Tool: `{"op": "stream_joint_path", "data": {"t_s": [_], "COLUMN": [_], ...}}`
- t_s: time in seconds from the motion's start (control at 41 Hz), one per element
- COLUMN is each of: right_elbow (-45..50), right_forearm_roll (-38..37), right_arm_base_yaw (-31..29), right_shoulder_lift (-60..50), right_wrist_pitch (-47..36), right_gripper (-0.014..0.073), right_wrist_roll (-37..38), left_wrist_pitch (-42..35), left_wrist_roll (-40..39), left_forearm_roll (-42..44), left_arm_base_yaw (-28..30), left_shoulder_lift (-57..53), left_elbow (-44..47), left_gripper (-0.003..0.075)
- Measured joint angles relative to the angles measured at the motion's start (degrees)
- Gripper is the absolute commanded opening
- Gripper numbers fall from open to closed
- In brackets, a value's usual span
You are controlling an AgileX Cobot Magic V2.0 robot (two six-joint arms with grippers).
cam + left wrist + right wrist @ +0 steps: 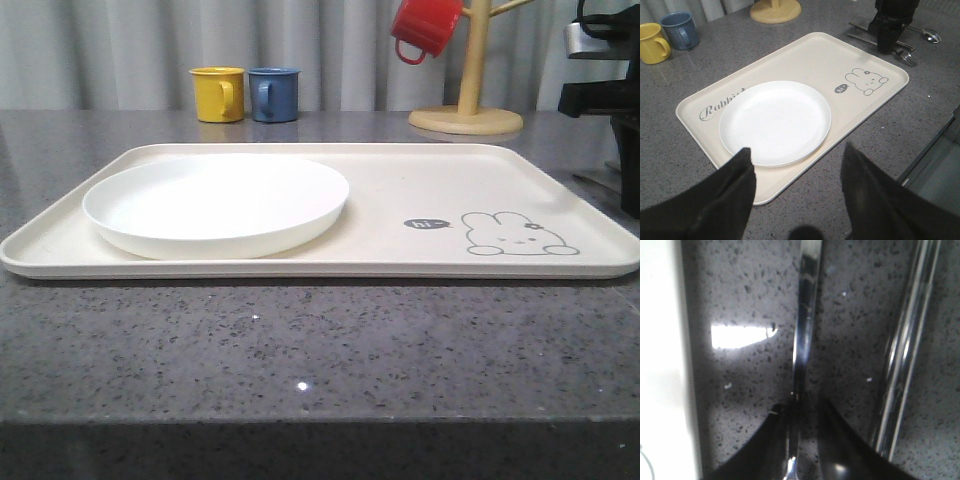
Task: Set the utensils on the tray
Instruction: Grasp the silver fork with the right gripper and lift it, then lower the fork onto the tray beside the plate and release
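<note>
The cream tray (400, 200) with the rabbit drawing lies across the counter and holds only a round white plate (215, 200). The utensils lie on the counter just beyond the tray's rabbit end: fork tines (910, 59), a spoon bowl (931, 35) and a flat silver piece (862, 34). My right gripper (887, 46) is down among them. Up close, my right gripper (802, 407) straddles a slim silver handle (807, 315). One finger touches the handle and a narrow gap shows at the other. Another shiny piece (907, 350) lies alongside. My left gripper (796, 150) hovers open above the tray's near edge.
A yellow mug (218, 94) and a blue mug (274, 94) stand behind the tray. A wooden mug tree (466, 110) carries a red mug (425, 25) at the back right. The right arm (605, 95) stands at the tray's right end. The counter edge runs in front.
</note>
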Motion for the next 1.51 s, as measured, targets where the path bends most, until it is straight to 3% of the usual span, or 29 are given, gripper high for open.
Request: {"op": "stream_joint_path", "data": {"t_s": [0.414, 0.56, 0.902, 1.048, 1.194, 1.316, 1.511], "right_elbow": [-0.1, -0.1, -3.7, -8.4, -12.2, -14.7, -16.9], "right_forearm_roll": [0.0, 0.0, 0.1, 0.8, 2.9, 3.9, 4.1], "right_arm_base_yaw": [0.0, 0.0, 0.4, 4.3, 12.3, 18.4, 22.8], "right_shoulder_lift": [0.0, 0.0, -0.2, -1.5, -1.6, 0.2, 5.2], "right_wrist_pitch": [1.4, 1.6, 4.1, 4.4, 4.5, 4.8, 4.8], "right_gripper": [0.0028, -0.0058, -0.0057, -0.0057, -0.0057, -0.0057, -0.0057], "right_wrist_roll": [-0.2, -0.2, -0.2, -0.2, 2.6, 7.3, 16.9], "left_wrist_pitch": [0.0, 0.0, 0.0, 0.0, 0.0, 0.0, 0.0], "left_wrist_roll": [0.0, 0.0, 0.0, 0.0, 0.0, 0.0, 0.0], "left_forearm_roll": [0.0, 0.0, 0.0, 0.0, 0.0, 0.0, 0.0], "left_arm_base_yaw": [0.0, 0.0, 0.0, 0.0, 0.0, 0.0, 0.0], "left_shoulder_lift": [0.0, 0.0, 0.0, 0.0, 0.0, 0.0, 0.0], "left_elbow": [0.0, 0.0, 0.0, 0.0, 0.0, 0.0, 0.0], "left_gripper": [0.0368, 0.0368, 0.0368, 0.0368, 0.0368, 0.0368, 0.0368]}}
